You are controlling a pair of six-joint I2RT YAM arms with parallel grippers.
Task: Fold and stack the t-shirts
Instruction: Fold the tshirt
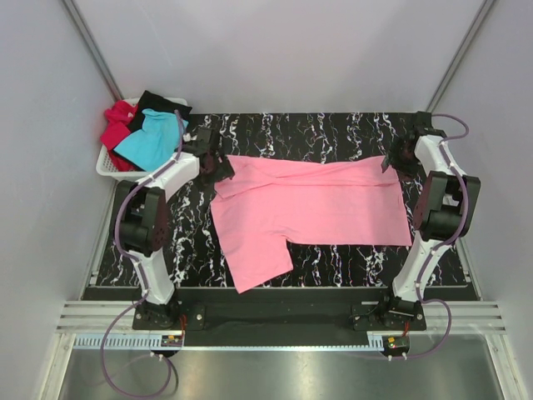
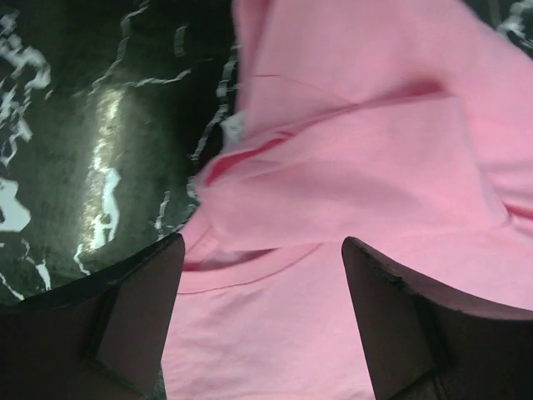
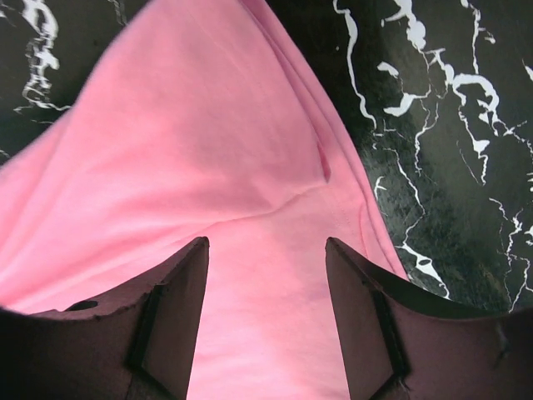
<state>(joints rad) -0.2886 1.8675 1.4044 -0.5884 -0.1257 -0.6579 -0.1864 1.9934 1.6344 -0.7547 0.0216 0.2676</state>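
Observation:
A pink t-shirt (image 1: 308,204) lies spread on the black marbled table (image 1: 333,129), with one sleeve pointing toward the near edge. My left gripper (image 1: 218,167) is open over the shirt's far left corner, and its fingers straddle the cloth by the collar seam (image 2: 250,271). My right gripper (image 1: 391,162) is open over the far right corner, with pink cloth (image 3: 208,125) between its fingers. The turquoise (image 1: 150,142), red (image 1: 115,129) and black (image 1: 158,102) shirts lie heaped in the basket.
The white plastic basket (image 1: 108,167) stands at the table's far left corner, just behind my left arm. Grey walls close in the left, back and right. The arm bases sit on a rail at the near edge.

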